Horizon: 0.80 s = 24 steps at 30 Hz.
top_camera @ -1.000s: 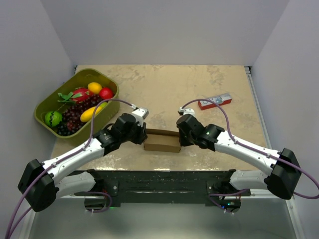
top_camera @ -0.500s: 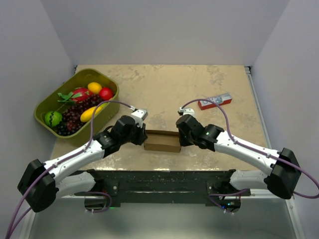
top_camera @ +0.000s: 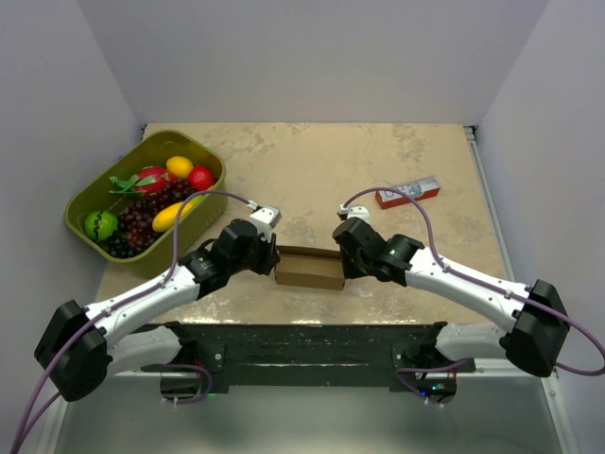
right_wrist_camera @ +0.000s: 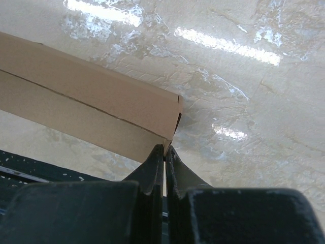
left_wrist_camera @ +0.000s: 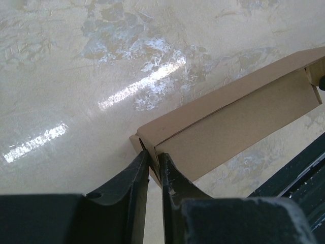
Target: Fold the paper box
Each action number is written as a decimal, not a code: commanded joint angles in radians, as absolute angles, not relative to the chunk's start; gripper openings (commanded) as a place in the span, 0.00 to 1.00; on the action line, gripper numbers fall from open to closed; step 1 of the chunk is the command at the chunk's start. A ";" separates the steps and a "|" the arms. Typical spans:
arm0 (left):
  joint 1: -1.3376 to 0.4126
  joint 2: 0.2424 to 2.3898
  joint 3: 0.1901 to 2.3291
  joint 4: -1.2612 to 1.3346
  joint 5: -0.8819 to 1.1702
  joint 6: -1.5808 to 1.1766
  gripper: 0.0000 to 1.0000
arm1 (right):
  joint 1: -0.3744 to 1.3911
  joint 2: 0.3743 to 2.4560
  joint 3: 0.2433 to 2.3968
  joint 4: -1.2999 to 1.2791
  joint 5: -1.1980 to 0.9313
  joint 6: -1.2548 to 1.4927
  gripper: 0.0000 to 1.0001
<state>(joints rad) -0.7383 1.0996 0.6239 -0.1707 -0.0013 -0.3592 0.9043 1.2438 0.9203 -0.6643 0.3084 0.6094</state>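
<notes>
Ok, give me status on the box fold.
Left pincer pinching paper box, left end flap. Right pincer shut at its right end. Carton, fruit tray well clear.

The left gripper point(left_wrist_camera: 153, 159) rises from 6 o'clock, its two dark fingers point(left_wrist_camera: 133, 179) standing close together with only a narrow slit between them. In that slit sits the thin end flap at the near corner of the paper box point(left_wrist_camera: 238, 114), pinched from both sides. From the fingertips the brown box stretches away toward 2 o'clock, its top face and long side face both showing. It lies on a pale marbled table point(left_wrist_camera: 76, 76) with bright glare streaks at 9 and 12 o'clock. A black frame edge point(left_wrist_camera: 299, 175) crosses at 4 o'clock.
</notes>
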 commanded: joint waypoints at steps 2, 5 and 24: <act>-0.749 1.123 0.612 -0.161 -0.021 -0.359 0.18 | 0.908 1.262 0.942 -0.744 0.351 0.591 0.00; -0.747 1.126 0.612 -0.160 -0.020 -0.359 0.18 | 0.908 1.269 0.933 -0.735 0.354 0.589 0.00; -0.747 1.117 0.623 -0.166 -0.029 -0.353 0.18 | 0.913 1.213 0.937 -0.758 0.348 0.620 0.27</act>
